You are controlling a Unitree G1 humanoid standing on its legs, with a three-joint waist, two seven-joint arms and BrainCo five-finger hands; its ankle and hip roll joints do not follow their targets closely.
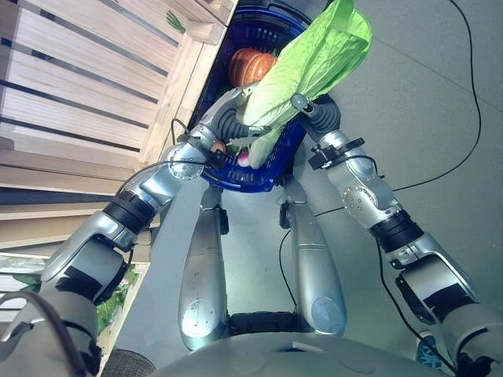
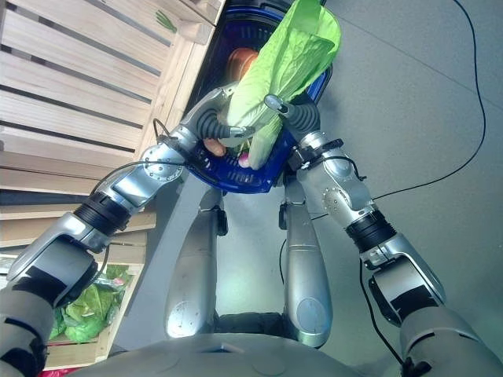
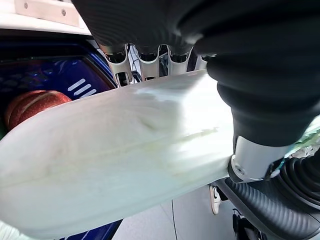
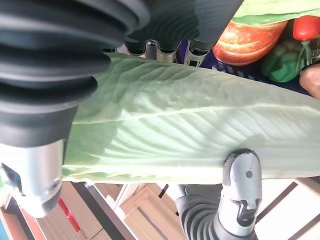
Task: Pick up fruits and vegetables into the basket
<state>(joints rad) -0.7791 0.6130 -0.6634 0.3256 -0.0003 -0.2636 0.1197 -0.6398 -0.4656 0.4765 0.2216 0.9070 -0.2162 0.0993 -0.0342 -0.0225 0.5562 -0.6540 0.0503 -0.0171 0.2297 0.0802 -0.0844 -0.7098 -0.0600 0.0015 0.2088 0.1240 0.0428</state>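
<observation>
We see a large leafy cabbage [image 1: 302, 67], bright green and crinkled at the leaf end, pale and smooth at the stalk, held by the left hand directly above a dark blue plastic basket [image 1: 263, 177]. The left hand [image 1: 229, 118] comes in from the crate side and the right hand [image 1: 313, 110] from the floor side, so the cabbage sits between the 2 dark ribbed wrist covers. In the left wrist view the silver fingers [image 3: 142, 57] reach over the far side of the glossy whitish stalk, with the thumb [image 3: 250, 160] pressed on the near side: that hand grips the cabbage. In the right wrist view the fingers [image 4: 165, 50] curve over the veined green leaf and the thumb [image 4: 242, 187] is at the opposite edge, but this hand is open and does not grip it yet.

The basket has slotted walls and a rounded rim. Inside it we make out a ribbed orange pumpkin [image 1: 250, 66], a dark green vegetable [image 4: 282, 62], a red one [image 4: 306, 26] and something pink [image 1: 243, 159] near the front wall. Beside the basket stands a pale slatted wooden crate [image 1: 86, 86].
</observation>
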